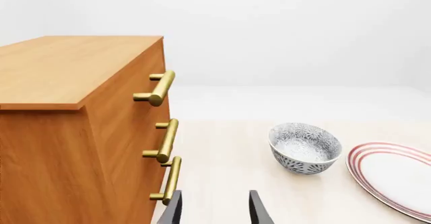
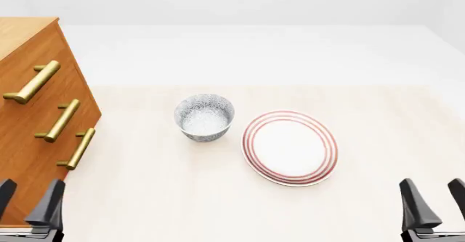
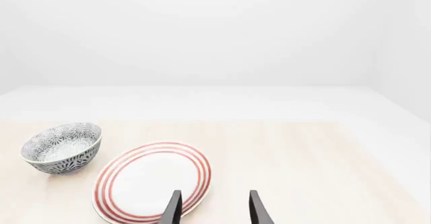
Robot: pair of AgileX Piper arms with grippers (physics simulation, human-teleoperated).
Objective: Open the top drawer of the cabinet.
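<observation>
The cabinet (image 2: 29, 116) was an orange-brown wooden chest sitting upright at the left edge of the table in the front view, with three stacked drawers facing right toward the middle. The top drawer (image 2: 43, 62) was fully shut, flush with the other two, and its brass bar handle (image 2: 32, 82) stuck out on two little posts.
</observation>
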